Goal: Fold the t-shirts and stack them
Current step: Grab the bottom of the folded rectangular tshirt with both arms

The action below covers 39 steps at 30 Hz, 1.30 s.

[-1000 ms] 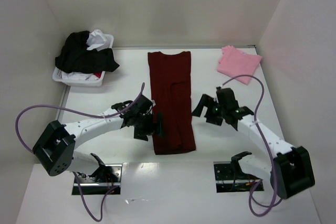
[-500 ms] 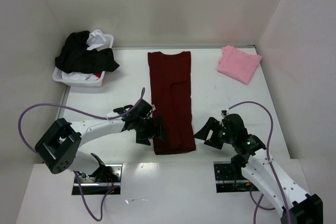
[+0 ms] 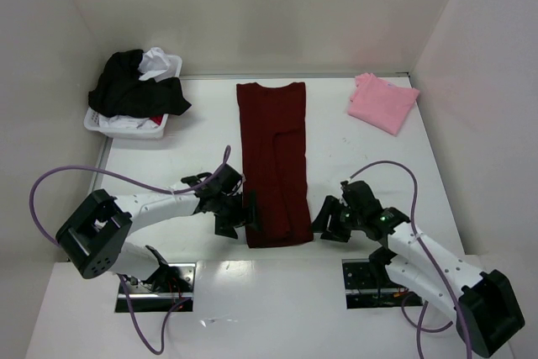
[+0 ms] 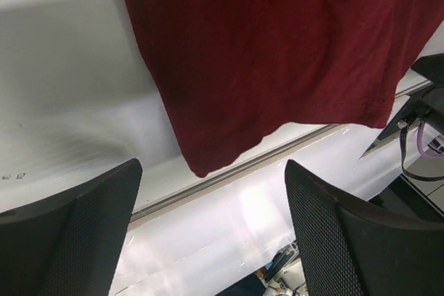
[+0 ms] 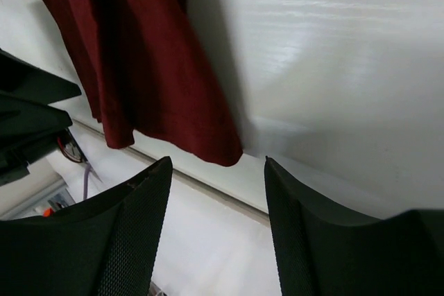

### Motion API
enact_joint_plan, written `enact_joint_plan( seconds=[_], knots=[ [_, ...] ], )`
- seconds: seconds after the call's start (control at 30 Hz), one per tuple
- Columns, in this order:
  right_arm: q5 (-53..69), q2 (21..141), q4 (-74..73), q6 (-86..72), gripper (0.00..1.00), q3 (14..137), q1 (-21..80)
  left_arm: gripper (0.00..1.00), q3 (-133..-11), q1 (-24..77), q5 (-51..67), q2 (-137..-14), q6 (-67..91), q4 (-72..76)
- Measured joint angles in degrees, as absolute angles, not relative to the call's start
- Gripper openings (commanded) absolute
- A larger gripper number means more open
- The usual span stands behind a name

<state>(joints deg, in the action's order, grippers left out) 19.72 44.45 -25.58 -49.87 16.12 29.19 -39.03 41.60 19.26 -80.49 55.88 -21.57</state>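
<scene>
A dark maroon t-shirt (image 3: 274, 161) lies folded into a long strip down the middle of the table. Its near hem corners show in the left wrist view (image 4: 277, 53) and the right wrist view (image 5: 146, 67). My left gripper (image 3: 245, 213) is open and empty beside the shirt's near left corner. My right gripper (image 3: 322, 223) is open and empty beside the near right corner. A folded light pink t-shirt (image 3: 382, 102) lies at the back right. Black and white tees (image 3: 134, 86) are heaped in the bin.
A white plastic bin (image 3: 102, 124) stands at the back left. White walls close in the table on three sides. The table's near edge runs just below the maroon shirt's hem, with two openings (image 3: 155, 278) beyond it.
My right gripper has come back from mid-table to the shirt's near right corner. My left gripper has slid slightly nearer, to the near left corner. The shirt has not moved.
</scene>
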Motion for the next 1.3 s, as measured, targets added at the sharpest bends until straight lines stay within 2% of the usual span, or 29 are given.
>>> enact_joint_plan(
  seconds=[0.2,0.3,0.67,0.93,1.07,1.3],
  knots=[
    [18.2,49.1,-22.6,-52.2,0.59,16.2,35.3,0.85,-39.0,41.6,19.5,-80.5,56.0,-21.3],
    [16.6,51.2,-22.1,-53.1,0.55,16.6,37.3,0.83,-39.0,41.6,19.7,-80.5,56.0,-20.8],
    [13.5,55.3,-20.5,-54.5,0.52,18.5,37.6,0.78,-38.2,41.7,21.8,-83.5,57.3,-18.4],
    [12.4,57.0,-19.4,-54.7,0.39,18.9,37.6,0.70,-37.7,43.1,23.7,-84.7,57.6,-16.6],
    [12.3,57.7,-18.8,-54.7,0.35,18.9,37.6,0.61,-37.7,44.2,25.0,-86.1,58.7,-15.7],
    [12.7,60.3,-16.8,-54.8,0.29,19.3,37.6,0.37,-37.4,44.4,23.2,-86.5,60.4,-16.3]
  ],
)
